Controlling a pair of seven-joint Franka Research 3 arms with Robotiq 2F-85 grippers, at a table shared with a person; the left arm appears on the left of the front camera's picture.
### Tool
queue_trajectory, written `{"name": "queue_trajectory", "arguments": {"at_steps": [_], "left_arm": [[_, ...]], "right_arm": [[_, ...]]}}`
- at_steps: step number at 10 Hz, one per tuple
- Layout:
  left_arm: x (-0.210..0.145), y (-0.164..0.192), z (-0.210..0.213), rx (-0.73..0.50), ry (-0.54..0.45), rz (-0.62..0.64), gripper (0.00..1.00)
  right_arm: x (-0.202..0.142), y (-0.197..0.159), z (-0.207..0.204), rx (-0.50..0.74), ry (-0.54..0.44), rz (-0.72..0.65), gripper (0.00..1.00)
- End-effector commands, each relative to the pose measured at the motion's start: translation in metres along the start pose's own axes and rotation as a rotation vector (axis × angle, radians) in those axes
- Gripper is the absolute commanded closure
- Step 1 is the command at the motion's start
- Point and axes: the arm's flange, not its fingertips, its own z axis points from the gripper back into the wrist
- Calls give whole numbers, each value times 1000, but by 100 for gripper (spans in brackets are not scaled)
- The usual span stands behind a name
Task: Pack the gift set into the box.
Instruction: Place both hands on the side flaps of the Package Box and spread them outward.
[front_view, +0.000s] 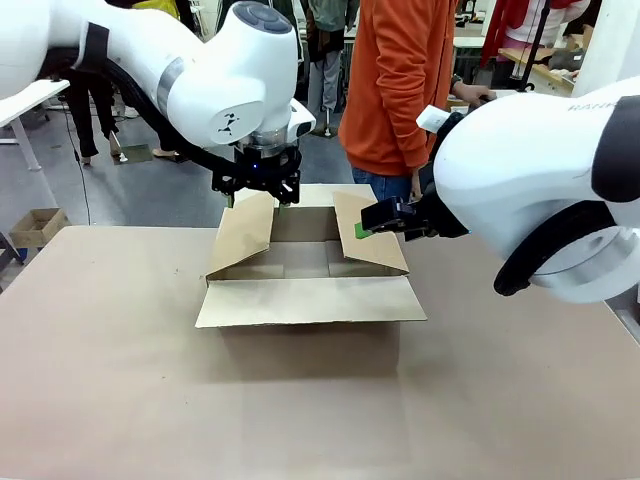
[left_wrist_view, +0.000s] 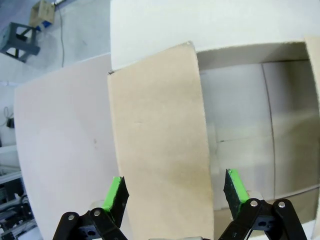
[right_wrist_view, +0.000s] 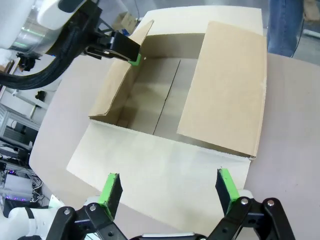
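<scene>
A taupe-covered bench (front_view: 120, 390) fills the foreground. At its far side stands a person in an orange long-sleeved top and blue jeans (front_view: 400, 90). On the floor off to the left sits a small open brown cardboard box (front_view: 38, 225).

In the middle of the bench rests the large shallow brown corrugated cardboard carton (front_view: 305, 225), mouth upward, its long axis running left to right across the bench. Through the mouth the carton's floor (front_view: 300, 262) shows as bare cardboard, with a seam down its middle where the bottom panels meet.

The near flap (front_view: 310, 302) lies folded out flat toward the robot's side, and the far flap (front_view: 318, 194) lies out toward the person. The left flap (front_view: 243, 235) slants well inward over the opening. The right flap (front_view: 388, 255) slants inward over the opening.

The left tool (front_view: 262, 196) hangs fingers-down at the left flap's top edge with its jaws spread wide. In the left wrist view its green-padded fingers (left_wrist_view: 116, 197) stand one on each side of that flap, which passes between them.

The right tool (front_view: 372, 222) reaches in from the right and points leftward at the upper part of the right flap. In the right wrist view its fingers (right_wrist_view: 226, 186) are spread wide apart. Whether its pad touches the flap I cannot tell.
</scene>
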Motion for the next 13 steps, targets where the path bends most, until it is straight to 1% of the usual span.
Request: {"name": "queue_trajectory", "arguments": {"at_steps": [1, 2, 4, 5, 6, 9, 11, 13], "left_arm": [[4, 2, -15, -26, 41, 7, 0], [2, 3, -22, -34, 56, 17, 0], [0, 5, -30, 14, 76, 32, 0], [-1, 6, -29, 24, 71, 32, 0], [-1, 6, -24, 23, 58, 34, 0], [-5, 10, -6, 87, 54, 29, 0], [-10, 26, 17, 113, -3, 48, 0], [-10, 43, 25, 140, -1, 72, 0]], "right_arm": [[-2, -1, 7, 1, 8, -8, 0], [-2, -1, 7, 1, 8, -8, 0], [-2, -1, 7, 1, 8, -8, 0], [-2, -1, 7, 1, 8, -8, 0], [-2, -1, 7, 1, 8, -8, 0], [-2, -1, 7, 1, 8, -8, 0], [-2, -1, 7, 1, 8, -8, 0], [-2, -1, 7, 1, 8, -8, 0]]}}
